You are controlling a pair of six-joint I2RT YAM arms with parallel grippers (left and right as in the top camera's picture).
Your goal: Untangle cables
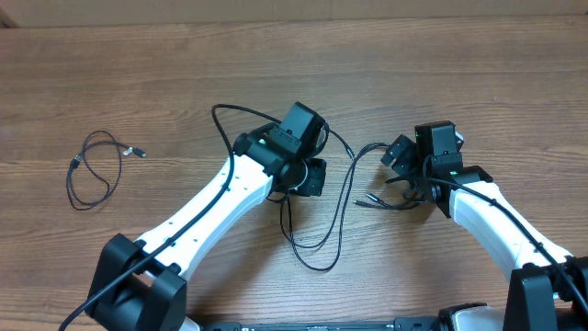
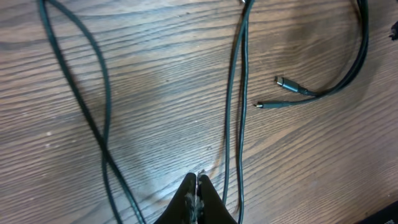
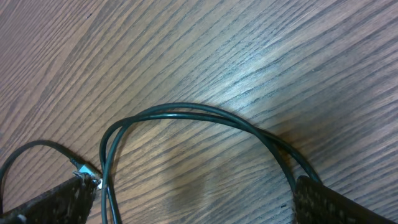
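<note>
Black cables are seen tangled at the centre of the table, where the left claw is pressed together between strands, nothing visibly pinched, while the right claw, at three o'clock, is held spread over a loop, likely for separating.

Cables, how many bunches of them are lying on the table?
2. One small loop lies alone at the far left; one tangled bunch lies in the middle of the table. Parts of it may be hidden.

Black cables lie on a brown table with wood-grain pattern.
</note>
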